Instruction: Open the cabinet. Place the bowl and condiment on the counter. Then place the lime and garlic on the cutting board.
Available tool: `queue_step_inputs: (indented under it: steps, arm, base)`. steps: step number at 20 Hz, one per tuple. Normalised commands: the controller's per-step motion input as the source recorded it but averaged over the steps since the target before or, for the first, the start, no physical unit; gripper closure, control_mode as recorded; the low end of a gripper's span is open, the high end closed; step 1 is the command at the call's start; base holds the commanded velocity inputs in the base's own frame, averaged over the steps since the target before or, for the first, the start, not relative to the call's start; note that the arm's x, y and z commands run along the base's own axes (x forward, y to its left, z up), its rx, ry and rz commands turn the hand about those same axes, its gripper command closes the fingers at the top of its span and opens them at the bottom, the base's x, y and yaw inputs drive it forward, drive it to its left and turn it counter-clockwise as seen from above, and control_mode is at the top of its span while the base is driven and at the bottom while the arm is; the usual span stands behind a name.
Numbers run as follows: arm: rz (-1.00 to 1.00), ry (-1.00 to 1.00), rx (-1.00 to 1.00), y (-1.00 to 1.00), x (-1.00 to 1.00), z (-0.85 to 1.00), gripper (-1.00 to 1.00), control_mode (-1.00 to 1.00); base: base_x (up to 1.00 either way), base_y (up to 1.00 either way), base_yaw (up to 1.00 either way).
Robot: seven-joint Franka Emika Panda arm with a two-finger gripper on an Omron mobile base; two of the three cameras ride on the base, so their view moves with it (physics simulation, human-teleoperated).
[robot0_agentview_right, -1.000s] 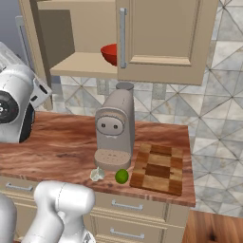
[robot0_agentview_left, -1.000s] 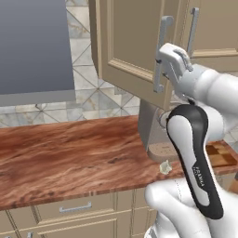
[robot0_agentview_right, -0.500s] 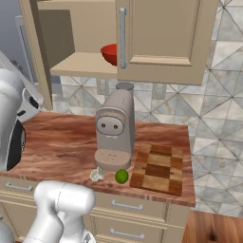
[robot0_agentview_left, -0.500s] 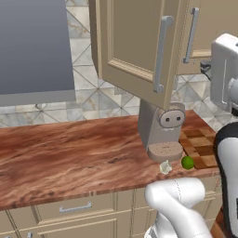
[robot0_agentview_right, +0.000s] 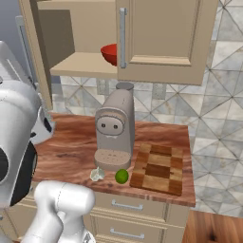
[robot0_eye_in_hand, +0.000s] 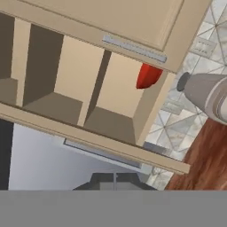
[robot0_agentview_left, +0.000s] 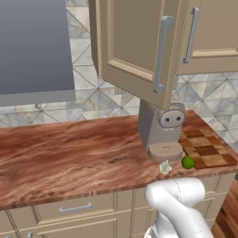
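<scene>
cabinet point(robot0_agentview_right: 161, 38): a tall beige cupboard on the wall above the counter; its left door point(robot0_agentview_left: 135, 42) is swung open and sticks out into the room; its right door point(robot0_agentview_right: 163, 35) is closed; each door has a long silver bar handle point(robot0_agentview_left: 160, 53)

bowl point(robot0_agentview_right: 110, 53): red and shiny; it sits on the low shelf point(robot0_agentview_right: 83, 64) inside the cabinet, at the right side of the open part; the closed door hides half of it; in the hand view it is a red patch point(robot0_eye_in_hand: 148, 76) peeking past the door edge

bottle: I cannot see it

counter point(robot0_agentview_left: 69, 153): long, reddish-brown wood with swirly streaks; it runs under the cabinet

coffee machine point(robot0_agentview_right: 115, 128): grey, standing on the counter right under the cabinet, just left of the cutting board

cutting board point(robot0_agentview_right: 159, 168): a checkered board of light and dark brown squares; it lies flat on the right end of the counter; nothing sits on top of it

lime point(robot0_agentview_right: 122, 176): a small green ball on the counter, close to the front edge, just beside the left edge of the cutting board; not on the board

garlic point(robot0_agentview_right: 97, 174): a small pale lumpy bulb on the counter, just left of the lime, in front of the coffee machine

gripper: the two dark finger tips point(robot0_eye_in_hand: 115, 181) are pressed together at the bottom of the hand view, with nothing between them; they point at the open cabinet but are well apart from it

drawers point(robot0_agentview_left: 74, 208): beige, under the counter, with short handles
</scene>
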Motion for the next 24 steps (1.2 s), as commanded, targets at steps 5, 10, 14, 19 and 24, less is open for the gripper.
queue_step_inputs:
  steps: [5, 10, 14, 19, 24]
  arm:
    - [0.22, 0.01, 0.06, 0.0, 0.32, -0.33, 1.0, -1.0]
    - [0.3, 0.03, 0.14, 0.0, 0.34, -0.28, 1.0, -1.0]
    - [0.09, 0.05, 0.02, 0.23, 0.34, 0.0, 1.0, -1.0]
    - [0.0, 0.05, 0.0, 0.25, 0.17, 0.0, -1.0, -1.0]
    - [0.0, 0.0, 0.02, -0.05, 0.0, 0.01, -1.0, -1.0]
  base:
    - [0.0, 0.0, 0.0]
    - [0.0, 0.0, 0.0]
    - [0.0, 0.0, 0.0]
    - [0.0, 0.0, 0.0]
    - [0.0, 0.0, 0.0]
